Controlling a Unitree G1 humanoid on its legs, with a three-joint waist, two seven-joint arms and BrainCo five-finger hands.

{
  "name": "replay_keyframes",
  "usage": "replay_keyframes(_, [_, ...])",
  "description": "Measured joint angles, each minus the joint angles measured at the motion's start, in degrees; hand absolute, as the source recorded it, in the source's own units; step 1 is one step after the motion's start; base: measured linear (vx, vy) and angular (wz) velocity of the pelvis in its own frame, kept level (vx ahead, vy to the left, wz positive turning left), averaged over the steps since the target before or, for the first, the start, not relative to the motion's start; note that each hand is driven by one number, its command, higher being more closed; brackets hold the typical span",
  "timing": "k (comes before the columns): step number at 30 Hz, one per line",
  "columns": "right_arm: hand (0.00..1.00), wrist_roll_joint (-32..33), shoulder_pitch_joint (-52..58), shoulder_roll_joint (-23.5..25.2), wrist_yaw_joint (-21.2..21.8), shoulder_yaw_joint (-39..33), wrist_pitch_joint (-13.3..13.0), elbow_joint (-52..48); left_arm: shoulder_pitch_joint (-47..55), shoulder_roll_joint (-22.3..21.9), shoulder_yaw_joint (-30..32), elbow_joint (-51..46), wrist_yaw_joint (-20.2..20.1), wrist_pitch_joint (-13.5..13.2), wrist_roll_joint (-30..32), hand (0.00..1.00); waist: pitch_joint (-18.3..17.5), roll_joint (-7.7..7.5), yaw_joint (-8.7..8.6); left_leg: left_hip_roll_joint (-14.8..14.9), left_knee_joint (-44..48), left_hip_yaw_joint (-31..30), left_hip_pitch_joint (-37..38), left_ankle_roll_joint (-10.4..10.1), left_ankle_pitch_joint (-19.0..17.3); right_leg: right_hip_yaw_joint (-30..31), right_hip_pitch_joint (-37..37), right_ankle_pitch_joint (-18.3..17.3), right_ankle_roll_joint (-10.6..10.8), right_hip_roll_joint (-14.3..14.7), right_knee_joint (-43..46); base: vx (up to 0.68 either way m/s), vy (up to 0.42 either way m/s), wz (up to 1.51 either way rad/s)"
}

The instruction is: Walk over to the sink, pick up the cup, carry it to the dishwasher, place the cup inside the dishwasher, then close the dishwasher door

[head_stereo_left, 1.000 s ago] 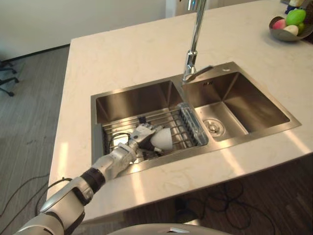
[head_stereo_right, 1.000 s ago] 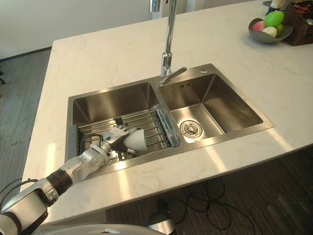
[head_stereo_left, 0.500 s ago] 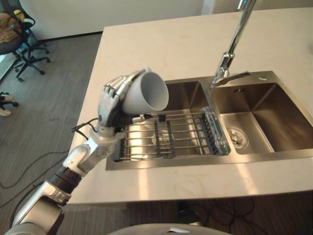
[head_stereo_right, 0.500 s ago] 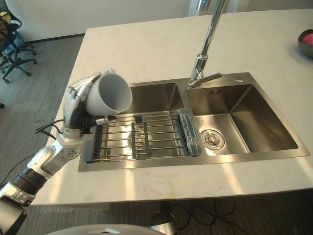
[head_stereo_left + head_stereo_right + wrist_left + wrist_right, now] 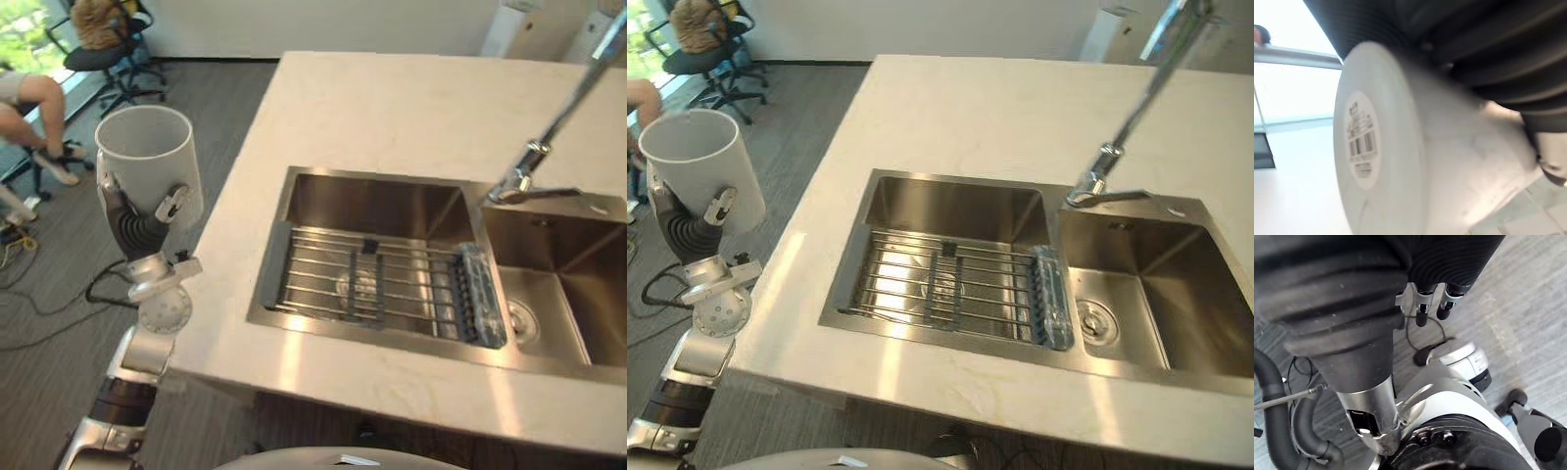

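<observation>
The white cup (image 5: 147,157) is sitting upright, mouth up, well left of the sink (image 5: 323,201) and out past the counter (image 5: 372,108) edge, the left hand (image 5: 137,227) clasping it from below, while the right hand (image 5: 1422,308) is hanging loose-fingered, gripping nothing.

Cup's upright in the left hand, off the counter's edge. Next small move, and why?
Probably turn away from the sink toward the dishwasher, holding the cup level. The left hand has its fingers curled round the cup, mouth up, beyond the counter's left edge and over the floor, so the pickup looks done and the carry comes next.
</observation>
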Motion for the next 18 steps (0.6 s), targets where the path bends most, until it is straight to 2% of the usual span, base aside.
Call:
replay_keyframes(2, [0.00,-1.5,0.2,0.0,-0.9,-0.4,1.0,0.0,1.9,-4.1,6.4,-1.7,0.1,0.0,-1.6,1.00,0.3,-0.79,1.95,-1.0,0.1,-2.9,-0.5,0.7,0.3,-1.7,-0.3,-1.7,1.3,-2.0,4.6,-0.07,0.066,0.63])
replay_keyframes(5, [0.00,-2.1,0.5,0.9,-1.5,-1.8,2.4,-0.1,4.1,-5.0,12.1,-3.8,0.3,-0.1,-2.1,1.00,0.6,-2.18,3.39,-2.6,-0.3,-6.5,-1.0,1.3,-0.1,-1.8,-1.3,-4.2,2.3,-5.2,11.7,-0.08,0.093,0.74])
replay_keyframes(8, [0.00,-2.2,1.1,1.5,-2.0,-2.3,3.9,-0.5,6.5,-5.0,16.8,-4.2,0.9,-0.1,-1.9,1.00,1.0,-2.32,4.69,-2.8,-0.3,-10.4,-1.5,1.6,0.1,1.3,-2.9,-3.7,1.4,-6.3,18.6,-0.03,0.064,0.74])
replay_keyframes(11, [0.00,-2.2,1.9,2.8,-2.1,-1.8,4.9,-2.1,7.2,-4.9,20.1,-4.2,1.4,-0.1,-2.0,1.00,0.4,-3.69,5.10,-2.7,-0.3,-16.0,-4.1,1.4,0.5,7.2,-4.3,-2.5,-0.8,-4.9,22.7,-0.01,-0.017,1.09])
replay_keyframes(13, [0.00,-2.1,2.4,3.3,-2.1,-1.5,4.9,-2.0,8.0,-4.9,20.1,-4.2,1.4,-0.1,-2.1,1.00,0.2,-4.00,5.77,-2.9,-0.3,-19.5,-5.3,1.3,1.6,10.6,-4.0,-2.5,-0.8,-3.8,24.1,0.02,-0.073,1.19])
replay_keyframes(17, [0.00,-1.3,3.1,3.4,-2.0,0.7,4.2,-1.4,9.2,-5.0,18.8,-3.9,0.8,-0.5,-2.4,1.00,-0.7,-5.30,6.00,-5.9,0.8,-28.0,-7.2,1.5,3.8,19.1,-4.6,-5.5,-0.4,-3.1,31.7,0.04,-0.115,1.19])
replay_keyframes(18, [0.00,-1.0,4.6,4.4,-1.6,2.8,4.7,-1.6,9.2,-5.0,18.1,-3.9,0.5,-1.0,-2.5,1.00,-0.7,-5.35,5.97,-6.6,0.8,-30.9,-7.4,1.4,5.4,20.9,-5.3,-7.6,0.0,-2.6,34.4,0.08,-0.149,1.28])
